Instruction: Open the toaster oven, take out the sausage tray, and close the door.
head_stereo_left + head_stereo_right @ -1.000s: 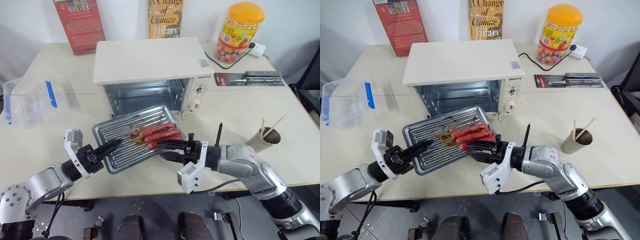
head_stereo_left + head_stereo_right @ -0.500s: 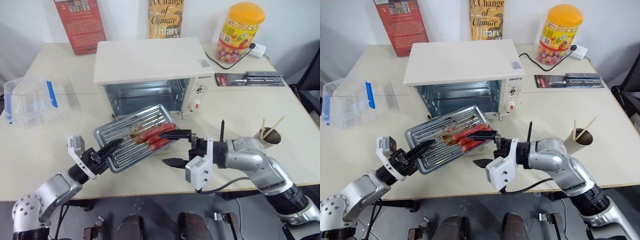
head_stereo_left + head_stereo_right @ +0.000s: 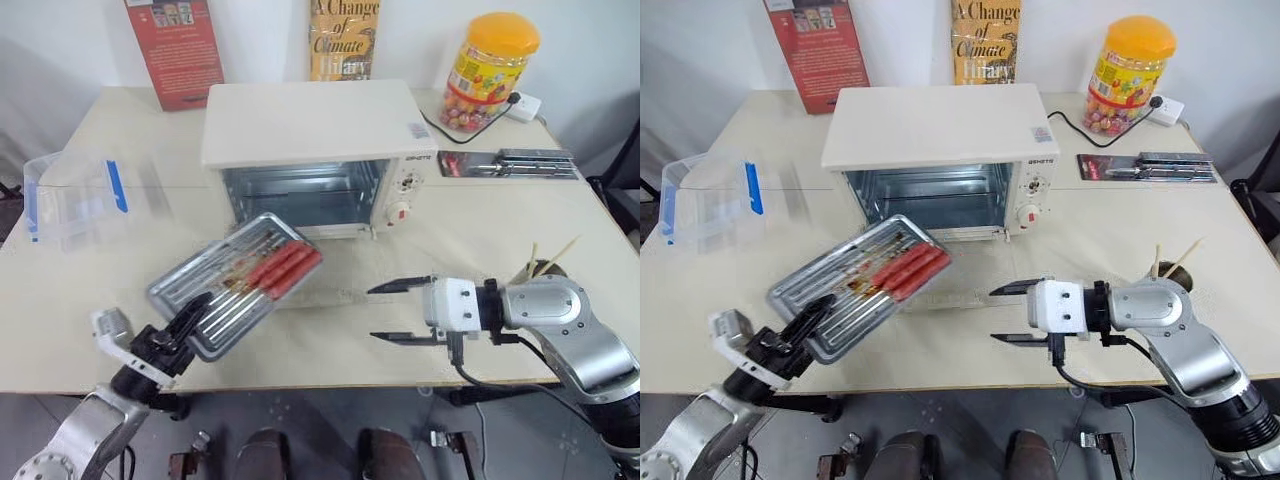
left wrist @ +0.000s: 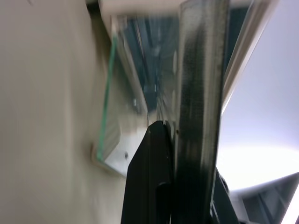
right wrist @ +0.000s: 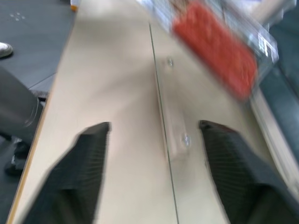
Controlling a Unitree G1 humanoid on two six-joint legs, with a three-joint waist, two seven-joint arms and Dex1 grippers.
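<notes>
Left gripper [image 3: 190, 312]: you have its fingers clamped on the near corner of the sausage tray, lower left of the head view.
Sausage tray [image 3: 215, 290]: you see it out of the oven, held tilted over the table top, left of centre; three red sausages [image 3: 283, 268] lie at its far right end.
Right gripper [image 3: 402, 311]: lower centre-right of the frame, pointing towards frame left; its two fingers stand apart with nothing between them, well clear of the tray.
Toaster oven [image 3: 310, 125]: centre of the frame, upper half, cavity open and bare.
Door [image 3: 330, 296]: folded down flat on the table in front of the oven; you can make out its clear glass between the tray and the right gripper.
Table [image 3: 480, 225]: beige top carrying everything.
Clear plastic box [image 3: 70, 195]: left edge of the frame, blue clip on its side.
Candy jar [image 3: 490, 60]: upper right, orange lid.
Paper cup [image 3: 540, 270]: right edge, sticks standing in it.
</notes>
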